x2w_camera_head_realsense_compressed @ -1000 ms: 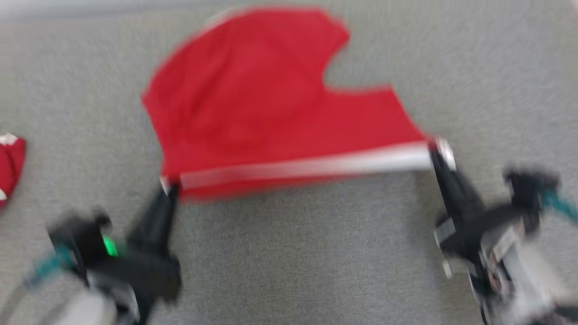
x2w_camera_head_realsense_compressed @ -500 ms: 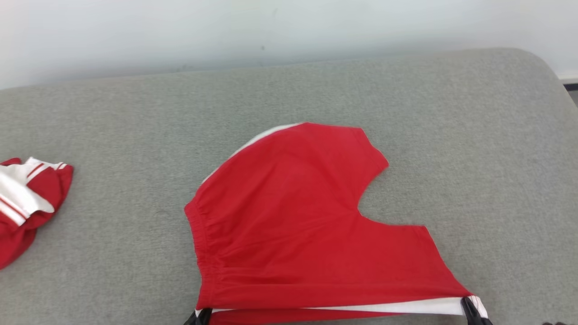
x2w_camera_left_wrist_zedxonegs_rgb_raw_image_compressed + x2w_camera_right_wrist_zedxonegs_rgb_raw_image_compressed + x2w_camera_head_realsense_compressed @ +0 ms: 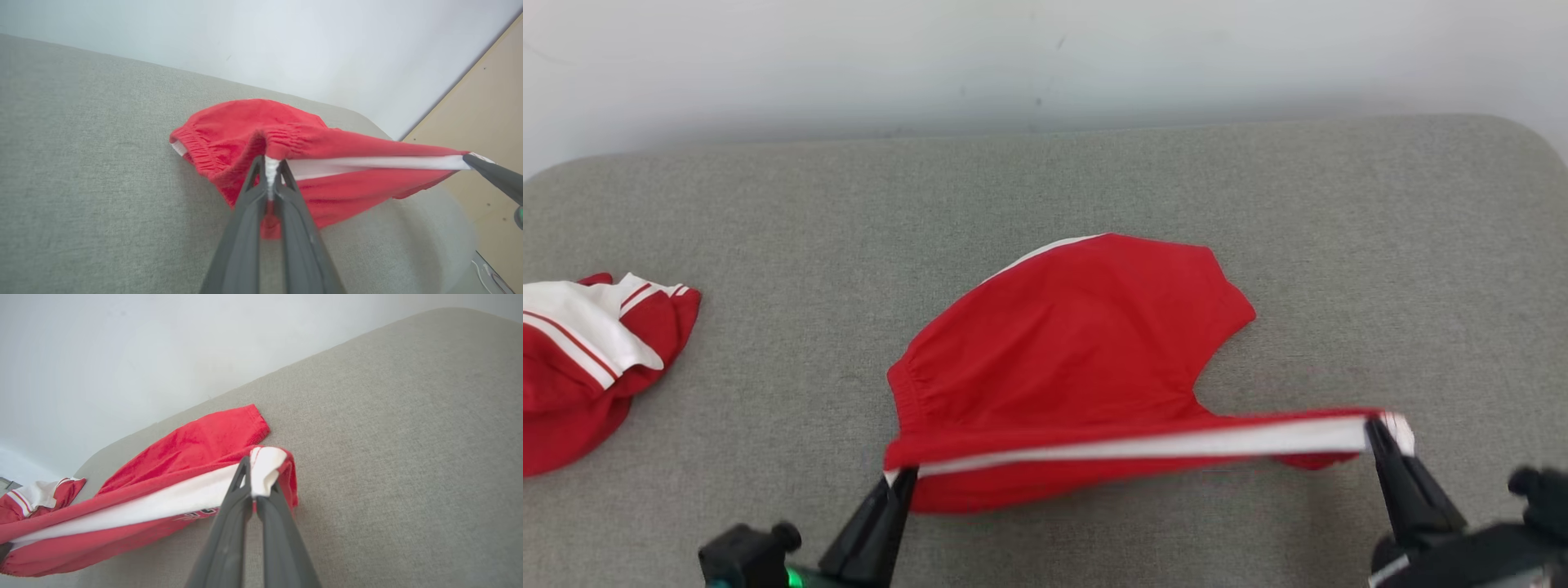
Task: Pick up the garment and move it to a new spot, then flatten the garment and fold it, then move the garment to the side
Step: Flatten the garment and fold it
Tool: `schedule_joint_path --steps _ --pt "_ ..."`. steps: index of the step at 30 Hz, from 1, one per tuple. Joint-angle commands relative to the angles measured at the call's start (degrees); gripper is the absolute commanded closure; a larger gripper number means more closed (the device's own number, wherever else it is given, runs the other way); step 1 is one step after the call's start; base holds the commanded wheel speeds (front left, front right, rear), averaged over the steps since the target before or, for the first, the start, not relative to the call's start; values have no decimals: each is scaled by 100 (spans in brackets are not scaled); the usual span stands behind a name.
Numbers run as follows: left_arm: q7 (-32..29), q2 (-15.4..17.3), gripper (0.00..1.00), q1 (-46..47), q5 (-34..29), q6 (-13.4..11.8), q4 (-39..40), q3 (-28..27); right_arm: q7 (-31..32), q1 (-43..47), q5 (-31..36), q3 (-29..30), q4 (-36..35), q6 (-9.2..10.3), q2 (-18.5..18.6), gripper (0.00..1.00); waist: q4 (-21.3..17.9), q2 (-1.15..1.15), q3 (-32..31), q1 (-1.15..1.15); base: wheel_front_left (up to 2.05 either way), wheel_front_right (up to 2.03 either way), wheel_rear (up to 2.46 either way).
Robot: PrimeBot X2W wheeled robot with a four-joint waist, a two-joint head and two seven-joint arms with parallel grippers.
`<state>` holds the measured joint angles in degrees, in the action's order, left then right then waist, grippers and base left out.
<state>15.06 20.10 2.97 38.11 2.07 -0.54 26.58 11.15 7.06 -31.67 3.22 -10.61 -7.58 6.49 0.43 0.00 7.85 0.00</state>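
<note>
- Grey upholstered surface (image 3: pixel 768 229) runs across the head view up to a white wall (image 3: pixel 849 57) at 12 o'clock, and its far corners at 10 and 2 o'clock are rounded.
- Near the middle of it are the red shorts (image 3: pixel 1078 343), their far part lying on the fabric and their near edge lifted off it.
- At the 9 o'clock end of that lifted edge, the left gripper (image 3: pixel 900 478) has its 2 fingers pressed together on the waistband corner. The left wrist view shows white cloth pinched between the tips.
- At the 3 o'clock end, the right gripper (image 3: pixel 1376 425) is clamped on the leg-hem corner, with a white flap of cloth folded over its tips (plainest in the right wrist view).
- Between the 2 grippers a white stripe (image 3: pixel 1160 445) is pulled taut, so the held edge has its long axis from 9 to 3 o'clock, rising slightly toward the right gripper.
- From the grippers the body of the shorts spreads toward 12 o'clock. The gathered waistband (image 3: pixel 907 392) faces 9 o'clock and the far leg points to about 2 o'clock.
- At the 9 o'clock edge a second red-and-white garment (image 3: pixel 596 359) lies crumpled, well apart from the shorts.
- Bare surface lies between the 2 garments, beyond the shorts toward 12 o'clock, and broadly at 3 o'clock out to the rounded corner.
</note>
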Motion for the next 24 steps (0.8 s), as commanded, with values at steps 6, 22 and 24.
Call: schedule_joint_path --steps 6,22,24 --pt "7 -172 100 964 -45 135 -428 -140 47 -1574 230 -84 792 18 186 100 209 0 370 0 0 0 0" --pt "12 -1084 100 2928 -227 475 -2592 -307 -826 -4989 1017 -279 4691 17 166 100 879 0 1206 0 0 0 0" --pt "13 -1198 100 3078 -283 508 -2729 -336 -1015 -5320 1098 -259 5171 17 174 100 958 0 1280 0 0 0 0"
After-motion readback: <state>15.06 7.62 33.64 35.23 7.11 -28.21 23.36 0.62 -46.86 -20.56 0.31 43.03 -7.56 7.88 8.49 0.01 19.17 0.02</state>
